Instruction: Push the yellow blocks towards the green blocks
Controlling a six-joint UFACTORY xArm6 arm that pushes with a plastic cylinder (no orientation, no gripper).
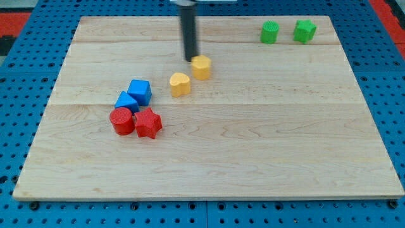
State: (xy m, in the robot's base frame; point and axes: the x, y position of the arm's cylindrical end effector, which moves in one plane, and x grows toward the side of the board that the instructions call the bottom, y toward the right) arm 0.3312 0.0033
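My tip point(192, 59): touching yellow hexagon block point(201, 66) at its upper left; no jaws fitted. Yellow heart block point(180, 83) nr it; green blocks point(270, 31) point(304, 30) top right, well apart.

Rod point(188, 28) top cut off

Tip point(192, 59) touches upper-left of one block point(201, 67); second block point(180, 84) lower-left; cluster point(135, 109) further left; pair point(287, 31) top right.
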